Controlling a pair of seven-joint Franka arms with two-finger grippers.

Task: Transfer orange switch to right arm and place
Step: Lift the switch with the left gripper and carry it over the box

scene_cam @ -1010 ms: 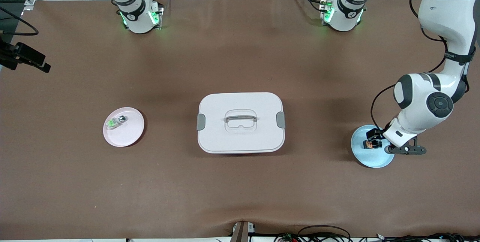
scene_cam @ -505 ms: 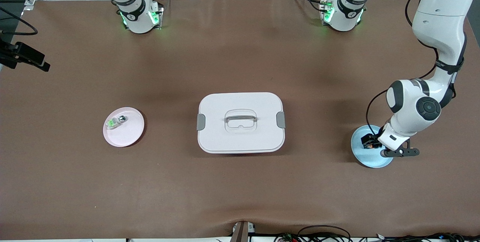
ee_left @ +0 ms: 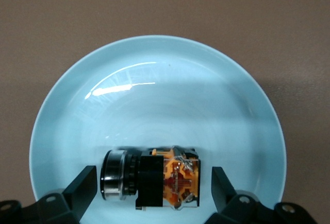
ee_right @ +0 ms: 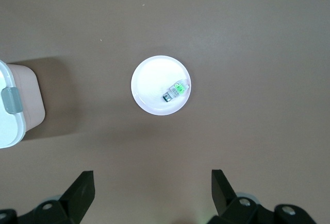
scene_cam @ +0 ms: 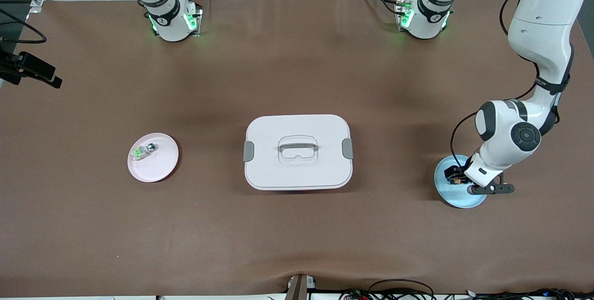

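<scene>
Currently the left end effector (ee_left: 150, 188) straddles the orange switch (ee_left: 153, 178) on the blue plate (ee_left: 154, 74), fingers (ee_left: 82, 188) spread, not gripping. Off-centre closure may roll the switch on the slick glaze. The right end effector (ee_right: 150, 190) waits released over the pink plate (ee_right: 152, 82).

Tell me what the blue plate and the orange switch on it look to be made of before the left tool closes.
Blue plate: looks like glazed ceramic or glossy plastic, given the bright streak of glare on its smooth surface; I can't tell which. Orange switch: black matte body, probably plastic, an orange face with copper-coloured contacts, and a shiny ringed collar at one end that looks like metal.
</scene>
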